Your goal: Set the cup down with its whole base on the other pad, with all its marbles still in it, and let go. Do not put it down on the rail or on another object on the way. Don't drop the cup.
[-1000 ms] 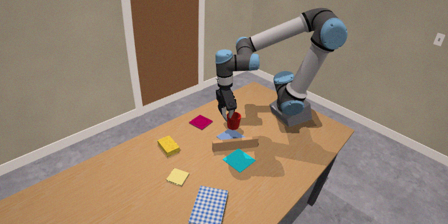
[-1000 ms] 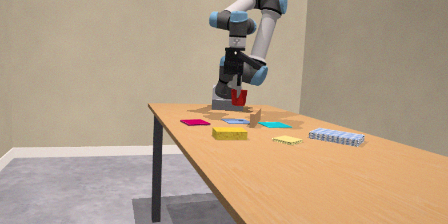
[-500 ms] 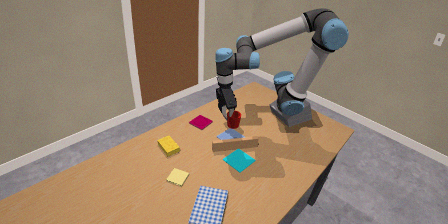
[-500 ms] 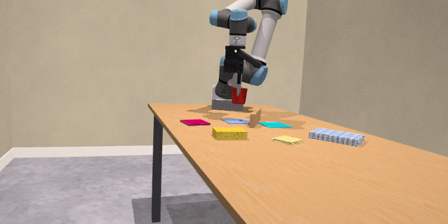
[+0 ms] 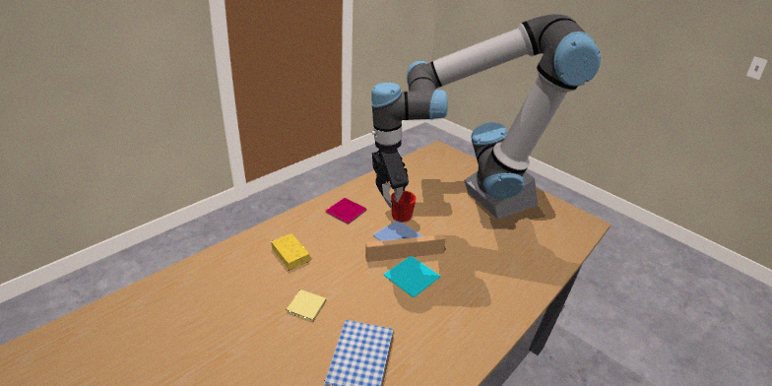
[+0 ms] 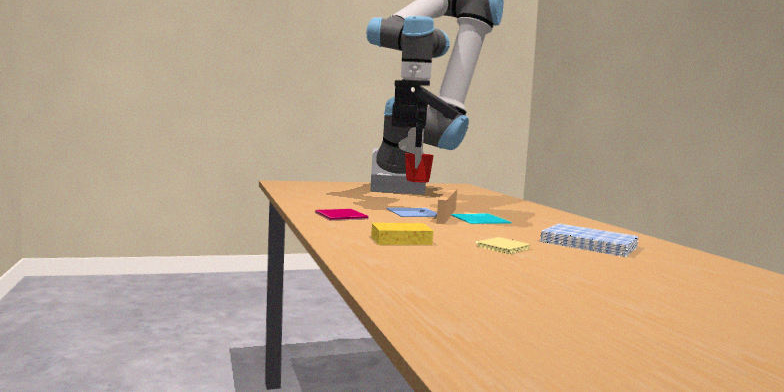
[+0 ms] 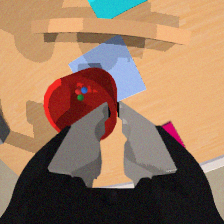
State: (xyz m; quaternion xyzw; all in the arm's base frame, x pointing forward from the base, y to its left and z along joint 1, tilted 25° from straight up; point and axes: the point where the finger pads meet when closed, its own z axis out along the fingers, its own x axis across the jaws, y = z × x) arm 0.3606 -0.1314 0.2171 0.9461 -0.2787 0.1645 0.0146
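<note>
My gripper point(image 5: 396, 196) is shut on the rim of the red cup point(image 5: 403, 206) and holds it upright in the air above the table; it also shows in the exterior view point(image 6: 418, 167). In the wrist view the cup point(image 7: 80, 102) hangs left of my fingers, with a few small marbles point(image 7: 81, 91) at its bottom. The light blue pad point(image 5: 396, 231) lies below the cup, the wooden rail point(image 5: 405, 246) just beyond it, and the teal pad point(image 5: 412, 275) on the rail's far side.
A magenta pad point(image 5: 346, 210), a yellow sponge point(image 5: 290, 250), a pale yellow pad point(image 5: 305, 304) and a blue checked cloth point(image 5: 360, 353) lie on the table toward its near end. The arm's base point(image 5: 502, 194) stands at the far end.
</note>
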